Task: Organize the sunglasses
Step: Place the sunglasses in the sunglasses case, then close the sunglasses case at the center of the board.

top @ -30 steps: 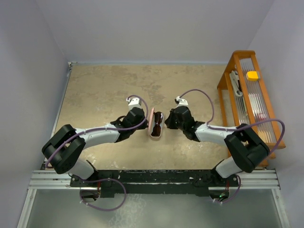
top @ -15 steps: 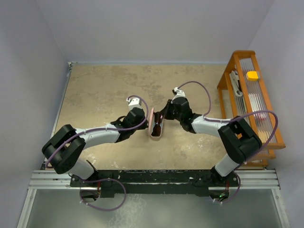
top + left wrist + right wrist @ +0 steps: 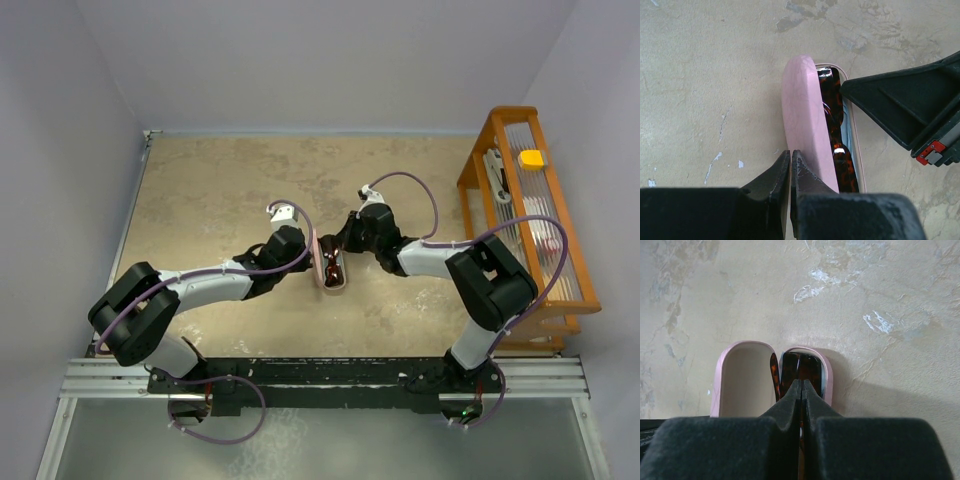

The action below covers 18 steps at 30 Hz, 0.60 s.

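The pink case (image 3: 320, 250) lies open at the table's middle, its lid (image 3: 802, 115) standing up on the left. The sunglasses (image 3: 832, 112), dark tortoise brown, lie folded in the case's base (image 3: 828, 375) on a light blue cloth (image 3: 848, 145); they also show in the top view (image 3: 334, 266) and the right wrist view (image 3: 809, 367). My left gripper (image 3: 790, 156) is shut, its tips against the lid's outer side (image 3: 306, 256). My right gripper (image 3: 801, 383) is shut, its tips down on the sunglasses at the case's far end (image 3: 343, 246).
An orange wooden rack (image 3: 497, 118) stands at the table's right edge, with a yellow item (image 3: 532, 158) and other small things on it. Walls close the table's left, far and right sides. The case's empty lid interior (image 3: 742, 380) faces the right wrist camera.
My right gripper has moved from the case's right side up and left, onto the sunglasses at the case's far end. The left gripper has stayed at the lid.
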Available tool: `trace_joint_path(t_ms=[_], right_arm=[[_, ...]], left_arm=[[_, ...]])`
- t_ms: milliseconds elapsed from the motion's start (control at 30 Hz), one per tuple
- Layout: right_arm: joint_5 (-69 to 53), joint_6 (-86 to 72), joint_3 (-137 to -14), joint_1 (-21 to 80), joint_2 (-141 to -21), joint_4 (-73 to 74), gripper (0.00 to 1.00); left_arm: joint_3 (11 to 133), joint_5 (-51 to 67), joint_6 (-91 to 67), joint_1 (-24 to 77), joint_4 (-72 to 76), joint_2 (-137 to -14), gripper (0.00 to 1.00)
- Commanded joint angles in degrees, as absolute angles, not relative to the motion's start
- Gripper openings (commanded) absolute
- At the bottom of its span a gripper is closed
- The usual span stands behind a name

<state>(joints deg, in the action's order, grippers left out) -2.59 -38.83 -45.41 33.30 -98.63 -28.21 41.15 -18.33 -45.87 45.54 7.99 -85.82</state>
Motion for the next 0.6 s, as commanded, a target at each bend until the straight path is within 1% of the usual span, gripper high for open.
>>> trace_joint_path(t_ms=[0, 200, 433, 567], right_arm=[[-3.16, -37.63, -47.77, 33.16, -96.87, -29.74, 0.00], [-1.75, -36.88, -46.84, 33.22, -95.12, -29.77, 0.00], [-2.19, -34.06, -45.11, 33.17, -89.69, -25.41, 0.00], [-2.68, -32.62, -44.62, 32.66, -87.68, -21.61, 0.04]], left_arm=[[43.74, -19.08, -45.10, 45.87, 9.19, -85.65, 0.00], [43.57, -19.15, -45.20, 45.92, 8.97, -85.53, 0.00], [43.45, -19.25, -45.24, 45.89, 9.05, -85.58, 0.00], [43.51, -19.33, -45.21, 45.94, 9.07, -85.43, 0.00]])
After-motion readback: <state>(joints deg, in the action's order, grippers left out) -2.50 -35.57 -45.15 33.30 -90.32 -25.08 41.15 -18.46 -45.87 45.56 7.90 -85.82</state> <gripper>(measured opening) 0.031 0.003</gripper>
